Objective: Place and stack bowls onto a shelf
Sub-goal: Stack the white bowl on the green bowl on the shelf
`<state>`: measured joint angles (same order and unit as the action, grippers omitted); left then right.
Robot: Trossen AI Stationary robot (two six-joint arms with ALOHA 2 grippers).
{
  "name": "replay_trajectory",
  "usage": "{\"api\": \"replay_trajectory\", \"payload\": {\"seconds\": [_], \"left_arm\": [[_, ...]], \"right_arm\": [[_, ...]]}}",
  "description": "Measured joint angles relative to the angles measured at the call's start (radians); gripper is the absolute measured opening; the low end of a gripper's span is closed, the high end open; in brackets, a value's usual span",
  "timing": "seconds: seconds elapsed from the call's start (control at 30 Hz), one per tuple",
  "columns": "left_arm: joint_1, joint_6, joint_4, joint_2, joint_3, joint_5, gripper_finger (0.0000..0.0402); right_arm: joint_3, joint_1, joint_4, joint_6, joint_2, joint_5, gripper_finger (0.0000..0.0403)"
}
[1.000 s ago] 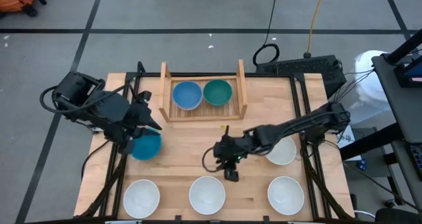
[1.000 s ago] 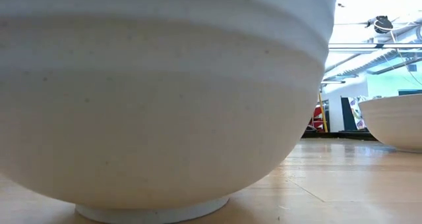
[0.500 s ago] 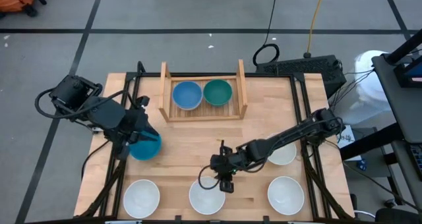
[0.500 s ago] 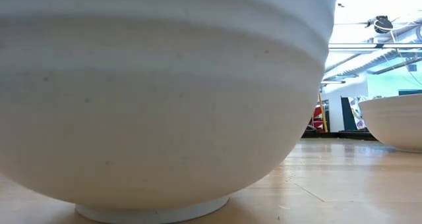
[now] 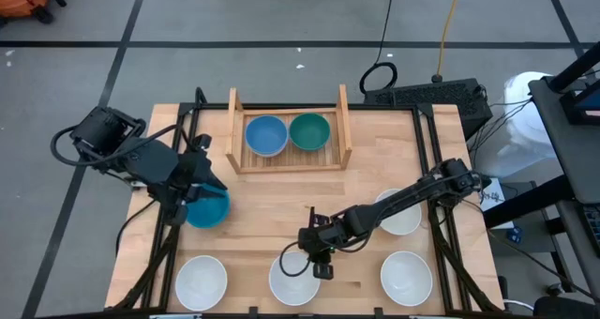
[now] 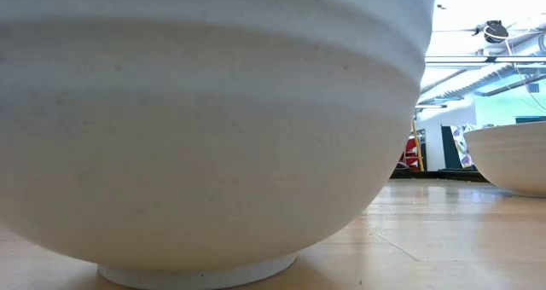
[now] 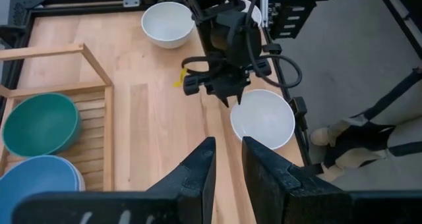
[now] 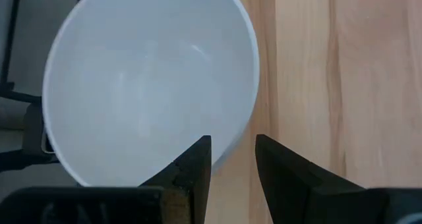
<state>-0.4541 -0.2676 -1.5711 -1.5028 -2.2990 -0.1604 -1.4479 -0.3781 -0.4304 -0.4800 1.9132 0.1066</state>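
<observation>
While the left arm waits off at the shelf's (image 5: pixel 289 136) left front corner, the action is with the right gripper (image 5: pixel 317 265), which hangs over the middle white bowl (image 5: pixel 293 278) in the front row, straight out from the shelf's open front. From the right wrist view its jaws stand apart with nothing between them, lined up on the bowl's rim so one finger would land inside the wall and one outside. The right arm is clearly the nearer one. A round bowl has no long axis; it sits upright, mouth up, so any spot on the rim works.

The left gripper (image 5: pixel 190 188) is high above the blue bowl (image 5: pixel 207 207). Its jaws show a narrow gap in the left wrist view, and they don't have the bowl. Another blue bowl and a green one already sit on the shelf.
</observation>
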Motion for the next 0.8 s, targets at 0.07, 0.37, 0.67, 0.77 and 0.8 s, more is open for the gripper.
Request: {"api": "replay_trajectory", "payload": {"seconds": [0.07,0.37,0.67,0.77,0.8], "left_arm": [[0.0,0.0,0.0,0.0,0.0,0.0,0.0079],[0.0,0.0,0.0,0.0,0.0,0.0,0.0079],[0.0,0.001,0.0,0.0,0.0,0.0,0.0079],[0.0,0.001,0.0,0.0,0.0,0.0,0.0079],[0.0,0.001,0.0,0.0,0.0,0.0,0.0079]], "right_arm": [[0.0,0.0,0.001,0.002,0.006,0.0,0.0114],[0.0,0.001,0.07,0.02,0.068,0.001,0.0114],[0.0,0.026,0.115,0.084,0.078,0.004,0.0073],[0.0,0.04,0.112,0.081,0.078,0.037,0.0017],[0.0,0.043,0.111,0.083,0.078,0.043,0.001]]}}
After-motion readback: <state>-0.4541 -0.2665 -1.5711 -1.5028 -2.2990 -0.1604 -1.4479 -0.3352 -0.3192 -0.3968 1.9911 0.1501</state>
